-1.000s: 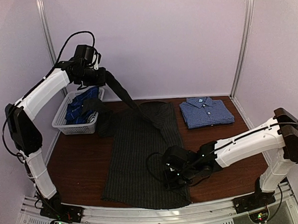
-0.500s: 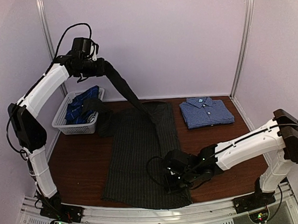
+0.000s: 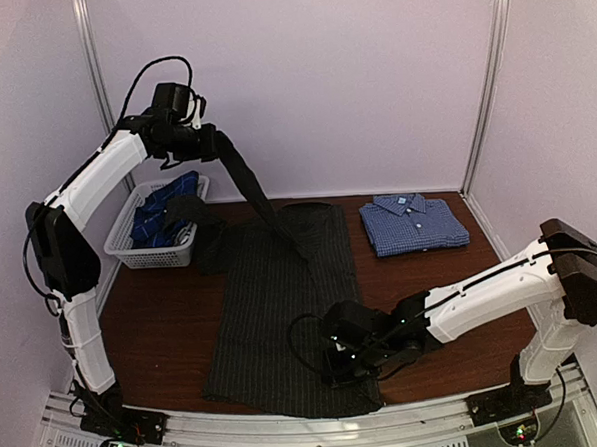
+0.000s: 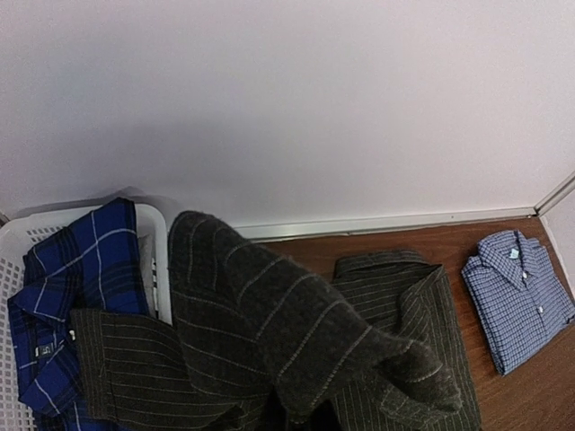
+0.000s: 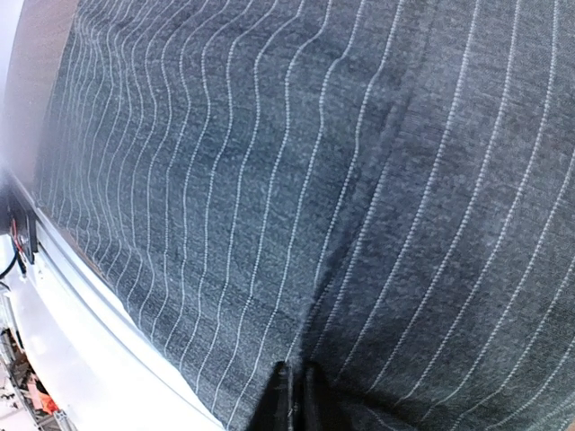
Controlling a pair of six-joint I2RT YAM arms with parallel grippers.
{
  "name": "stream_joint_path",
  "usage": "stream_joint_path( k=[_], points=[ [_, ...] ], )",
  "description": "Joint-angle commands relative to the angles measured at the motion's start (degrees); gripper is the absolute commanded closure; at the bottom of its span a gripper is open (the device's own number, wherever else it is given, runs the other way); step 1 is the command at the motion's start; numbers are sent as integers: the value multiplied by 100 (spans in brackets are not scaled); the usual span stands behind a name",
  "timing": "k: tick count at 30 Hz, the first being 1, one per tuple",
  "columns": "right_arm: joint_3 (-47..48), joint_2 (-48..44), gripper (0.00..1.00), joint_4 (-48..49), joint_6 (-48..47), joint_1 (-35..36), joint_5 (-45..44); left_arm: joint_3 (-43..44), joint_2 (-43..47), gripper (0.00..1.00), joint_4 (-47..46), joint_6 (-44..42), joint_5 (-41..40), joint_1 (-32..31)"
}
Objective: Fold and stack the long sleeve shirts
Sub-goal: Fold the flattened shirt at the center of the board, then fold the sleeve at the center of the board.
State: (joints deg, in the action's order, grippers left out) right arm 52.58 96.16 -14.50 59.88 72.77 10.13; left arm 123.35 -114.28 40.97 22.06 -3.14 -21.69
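One of three looks done: check shirt (image 3: 414, 222) folded at back right of the table (image 3: 153, 321), pinstripe shirt (image 3: 273, 305) spread mid-fold with left gripper (image 3: 206, 146) clamped on its raised sleeve, right gripper (image 3: 336, 367) closed at the near hem (grip unclear), plaid shirt (image 3: 163, 216) unfolded in basket (image 3: 150, 256).

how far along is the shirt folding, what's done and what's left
Done: the blue check shirt lies folded at the far right. In hand: the charcoal pinstripe shirt is spread flat, the left gripper holds one sleeve high, the right gripper shut on its near hem. Left: the navy plaid shirt sits in the basket, unfolded; nothing is stacked.
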Motion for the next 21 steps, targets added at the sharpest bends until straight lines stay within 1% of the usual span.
stream_joint_path(
  k=[1,3,6,10,12,14,18,21],
  points=[
    [183,16,84,120,-5,45,55,65,18,100,-320,-49,582,51],
    [271,-36,74,58,-47,44,8,-103,112,100,-416,-126,935,43],
    [441,-152,63,-94,-111,-9,-138,-560,378,100,-668,-246,1458,34],
    [578,-364,52,-224,-167,-200,-348,-1360,805,100,-1018,-389,2117,-5],
    [604,-535,51,-308,-174,-358,-496,-1710,984,100,-1164,-458,2512,-52],
    [600,-702,51,-367,-166,-504,-674,-1968,1131,100,-1249,-584,2726,-134],
    [454,-931,51,-404,-113,-745,-896,-2373,1336,100,-1293,-700,2900,-337],
    [363,-903,53,-492,-136,-754,-833,-2660,1444,100,-1329,-709,2944,-454]
  ],
)
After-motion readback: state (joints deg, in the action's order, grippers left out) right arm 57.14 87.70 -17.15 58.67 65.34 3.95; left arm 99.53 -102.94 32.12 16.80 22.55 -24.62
